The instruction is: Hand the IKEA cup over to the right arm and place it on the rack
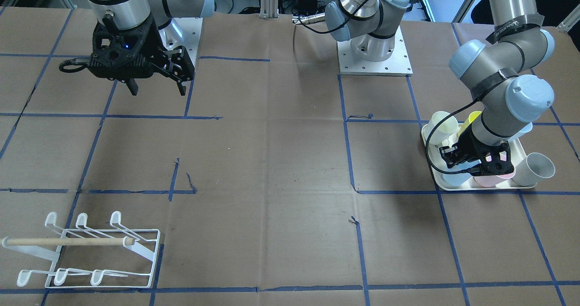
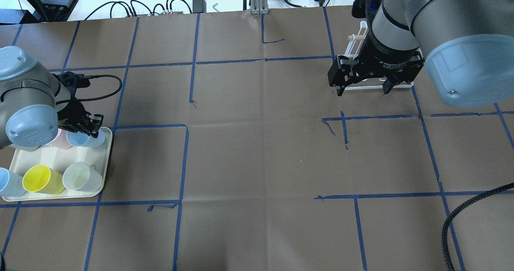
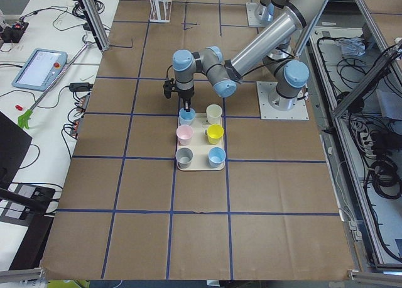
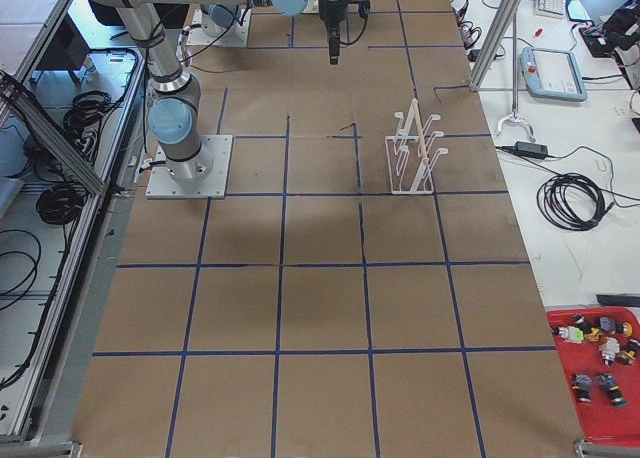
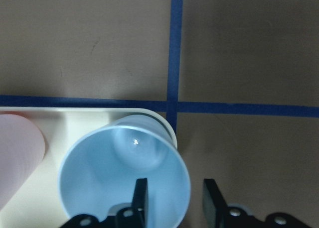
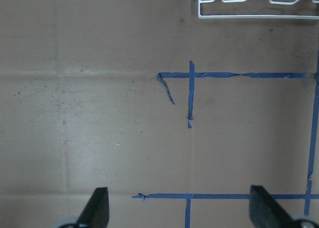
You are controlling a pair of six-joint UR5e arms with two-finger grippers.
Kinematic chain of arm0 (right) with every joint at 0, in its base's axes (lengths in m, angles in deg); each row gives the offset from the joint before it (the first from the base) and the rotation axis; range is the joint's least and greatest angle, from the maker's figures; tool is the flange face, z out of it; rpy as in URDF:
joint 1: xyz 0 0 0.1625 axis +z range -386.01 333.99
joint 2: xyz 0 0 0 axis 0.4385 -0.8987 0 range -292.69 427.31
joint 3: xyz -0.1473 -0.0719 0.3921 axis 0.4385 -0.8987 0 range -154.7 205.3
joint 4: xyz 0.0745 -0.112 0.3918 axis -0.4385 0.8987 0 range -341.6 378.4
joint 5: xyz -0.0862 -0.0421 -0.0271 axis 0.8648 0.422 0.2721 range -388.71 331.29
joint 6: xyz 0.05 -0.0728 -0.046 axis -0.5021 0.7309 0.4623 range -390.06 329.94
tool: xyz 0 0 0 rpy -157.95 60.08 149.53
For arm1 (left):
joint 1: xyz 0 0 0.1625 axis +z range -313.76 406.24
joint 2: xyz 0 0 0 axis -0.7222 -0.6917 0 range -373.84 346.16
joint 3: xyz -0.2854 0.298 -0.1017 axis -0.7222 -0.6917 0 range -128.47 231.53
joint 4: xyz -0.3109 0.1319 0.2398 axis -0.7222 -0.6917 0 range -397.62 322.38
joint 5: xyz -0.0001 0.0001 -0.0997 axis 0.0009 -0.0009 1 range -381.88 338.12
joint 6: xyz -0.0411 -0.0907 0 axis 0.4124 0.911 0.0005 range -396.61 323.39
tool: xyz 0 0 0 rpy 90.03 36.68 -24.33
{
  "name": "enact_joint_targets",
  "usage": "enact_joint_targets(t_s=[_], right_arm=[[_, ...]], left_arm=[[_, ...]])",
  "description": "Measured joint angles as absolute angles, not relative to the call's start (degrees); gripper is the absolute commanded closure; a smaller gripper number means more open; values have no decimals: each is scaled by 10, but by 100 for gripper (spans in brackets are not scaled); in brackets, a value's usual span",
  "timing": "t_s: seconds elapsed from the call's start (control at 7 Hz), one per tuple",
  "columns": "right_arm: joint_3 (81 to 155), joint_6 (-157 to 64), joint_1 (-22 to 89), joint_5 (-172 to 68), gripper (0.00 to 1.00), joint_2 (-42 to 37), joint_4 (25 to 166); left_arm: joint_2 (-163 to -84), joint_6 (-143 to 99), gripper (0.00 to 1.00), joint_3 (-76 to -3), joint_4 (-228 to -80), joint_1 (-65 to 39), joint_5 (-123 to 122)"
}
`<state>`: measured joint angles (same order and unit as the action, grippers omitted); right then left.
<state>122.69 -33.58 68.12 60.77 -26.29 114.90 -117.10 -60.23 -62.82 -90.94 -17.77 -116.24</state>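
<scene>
A light blue cup [image 5: 124, 173] stands upright at a corner of the cream tray [image 2: 52, 158]; it also shows in the overhead view [image 2: 89, 139]. My left gripper [image 5: 174, 200] is low over it, one finger inside the cup and the other outside, straddling the rim and closing on it. It also shows in the overhead view [image 2: 91, 127]. My right gripper [image 1: 158, 90] hangs open and empty above the table, beside the white wire rack [image 1: 86, 251] with its wooden dowel. The rack's base edge shows in the right wrist view [image 6: 259, 4].
The tray also holds a pink cup [image 2: 60, 139], a yellow cup [image 2: 40, 179], a pale cup [image 2: 80, 176] and another blue cup [image 2: 8, 182]. Brown paper with blue tape lines covers the table. The arm bases [image 1: 374, 47] stand at the robot's side.
</scene>
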Motion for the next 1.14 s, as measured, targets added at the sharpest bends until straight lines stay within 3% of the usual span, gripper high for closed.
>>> enact_joint_targets(t_s=[0.43, 0.86, 1.14], right_arm=[[1228, -336, 681, 607, 0, -263, 1149], [1229, -336, 681, 601, 0, -263, 1155], [1254, -354, 681, 561, 0, -263, 1242]], left_arm=[[-1157, -601, 100, -586, -930, -185, -1162], [-1144, -582, 100, -452, -1082, -214, -1147], [-1148, -566, 100, -374, -1164, -225, -1116]])
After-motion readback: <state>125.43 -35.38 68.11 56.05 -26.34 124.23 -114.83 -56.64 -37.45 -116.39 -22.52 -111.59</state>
